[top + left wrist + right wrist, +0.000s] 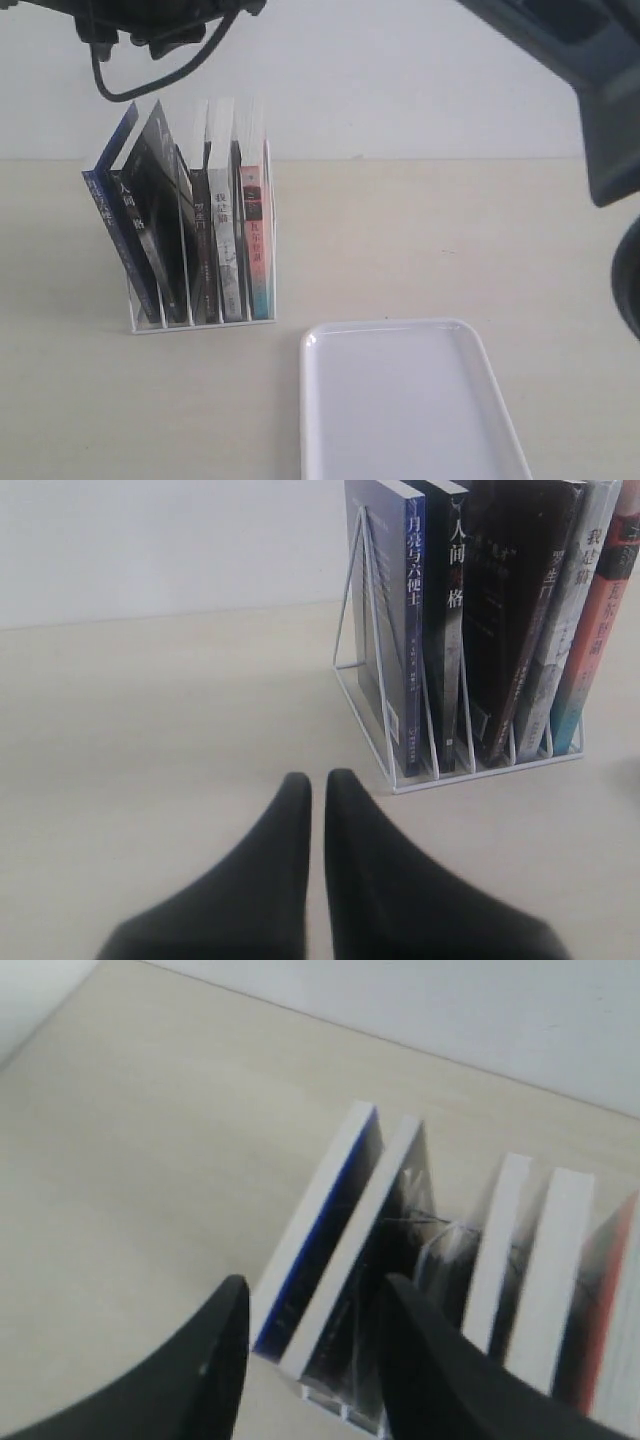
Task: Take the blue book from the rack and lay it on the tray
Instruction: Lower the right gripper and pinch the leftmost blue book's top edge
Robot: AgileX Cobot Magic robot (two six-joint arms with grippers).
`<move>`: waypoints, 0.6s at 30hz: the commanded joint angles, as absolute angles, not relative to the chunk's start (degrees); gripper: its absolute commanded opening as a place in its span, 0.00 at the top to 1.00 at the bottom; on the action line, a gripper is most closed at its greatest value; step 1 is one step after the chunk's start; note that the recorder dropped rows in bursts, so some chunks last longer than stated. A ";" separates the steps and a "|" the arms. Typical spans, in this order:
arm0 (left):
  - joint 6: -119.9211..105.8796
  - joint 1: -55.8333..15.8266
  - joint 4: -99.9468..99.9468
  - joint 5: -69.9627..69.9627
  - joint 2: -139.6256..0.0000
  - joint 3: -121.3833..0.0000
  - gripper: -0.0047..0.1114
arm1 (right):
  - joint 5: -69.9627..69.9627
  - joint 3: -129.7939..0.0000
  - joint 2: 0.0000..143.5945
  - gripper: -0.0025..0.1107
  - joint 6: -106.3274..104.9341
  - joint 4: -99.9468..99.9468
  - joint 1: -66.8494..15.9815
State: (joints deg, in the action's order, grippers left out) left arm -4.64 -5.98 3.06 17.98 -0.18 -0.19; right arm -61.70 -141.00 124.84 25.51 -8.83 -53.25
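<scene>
A pale beige table (450,250) set against a white wall (400,80) carries everything in the scene. In the exterior view, the glossy white rectangular tray (400,410), with rounded corners and a low raised rim, lies bare at the near edge, right of centre. It sits apart from the small white wire book rack (205,324), which stands farther back on the left.

Five books stand in the rack with their spines facing the exterior camera. The thin blue paperback with white characters down its blue spine (414,630) is in the rack's leftmost slot, leaning so its top tips outward to the left. Just beside it is a black-covered book (150,220), also tilted. Next come a dark-spined volume (200,250), a grey-and-white one (228,250) and a pink-spined book (257,240) at the right end, these three nearly upright.

The right pincer (315,1295) is above the rack with its black fingers (215,1360) spread apart. The white page edges of the blue book and its black neighbour show in the gap between them. Whether either finger touches a book cannot be told.

The left pincer (317,780) is low over bare table, in front of the rack and toward its blue-book end, well apart from it. Its two black fingers are drawn together to a thin slit, with nothing between them.
</scene>
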 commanded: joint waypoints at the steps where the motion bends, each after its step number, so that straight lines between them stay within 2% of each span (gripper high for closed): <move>1: -4.26 -5.78 3.06 18.02 0.00 0.00 0.92 | -57.85 -141.24 126.41 0.62 22.77 -4.68 -53.17; 8: -4.26 -5.78 3.06 18.02 0.00 0.00 0.92 | -52.05 -141.24 130.99 0.62 27.93 -6.19 -54.24; 14: -4.26 -5.78 3.06 18.02 0.00 0.00 0.92 | -50.18 -141.24 134.10 0.62 40.22 -26.78 -58.59; 18: -4.26 -5.78 3.06 18.02 0.00 0.00 0.92 | -50.03 -141.24 134.95 0.62 45.40 -28.77 -59.18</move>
State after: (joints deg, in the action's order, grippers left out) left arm -4.64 -5.98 3.06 17.98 -0.18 -0.19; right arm -51.00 -141.00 134.89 42.04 -25.93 -59.17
